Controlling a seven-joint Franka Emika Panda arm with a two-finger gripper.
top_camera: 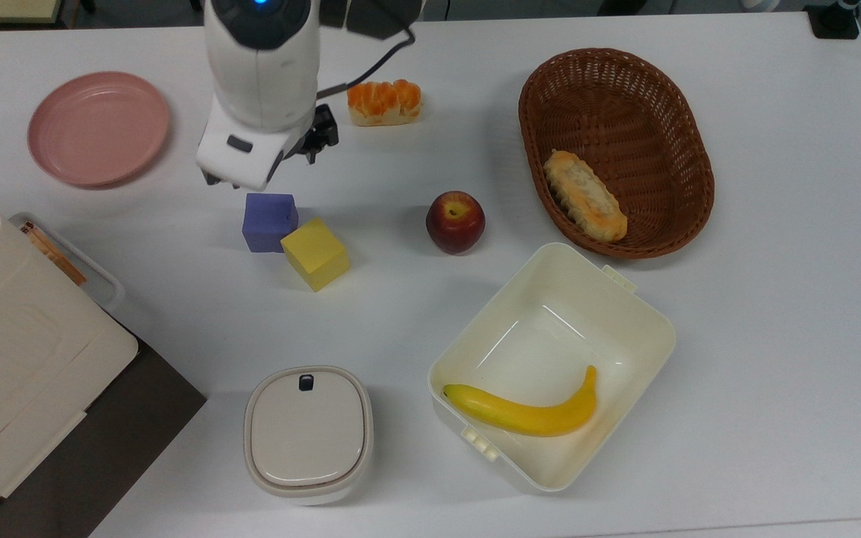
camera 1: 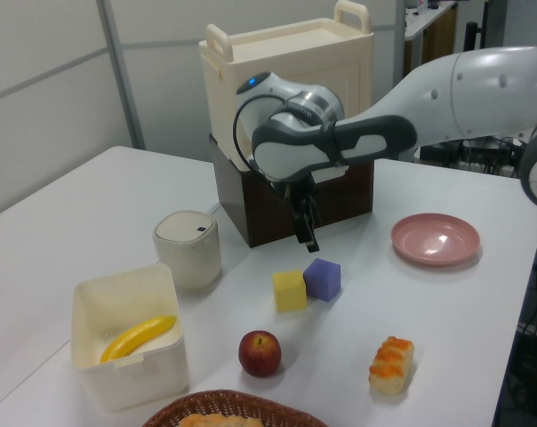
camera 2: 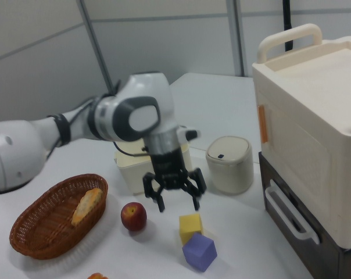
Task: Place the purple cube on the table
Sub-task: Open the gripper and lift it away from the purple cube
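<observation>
1. The purple cube [top_camera: 270,222] [camera 1: 322,278] [camera 2: 199,251] sits flat on the table [top_camera: 759,314], touching the yellow cube [top_camera: 315,253]
2. The gripper [camera 2: 175,203] hangs above the cubes, fingers spread wide, holding nothing

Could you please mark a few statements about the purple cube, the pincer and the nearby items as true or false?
1. The purple cube rests on the table. True.
2. The pincer is shut on the cube. False: it is open, above the cube.
3. The purple cube sits beside the yellow cube. True.
4. The banana lies in the basket. False: it lies in the cream box.
5. The pink plate holds the apple. False: the apple sits on the table.
</observation>
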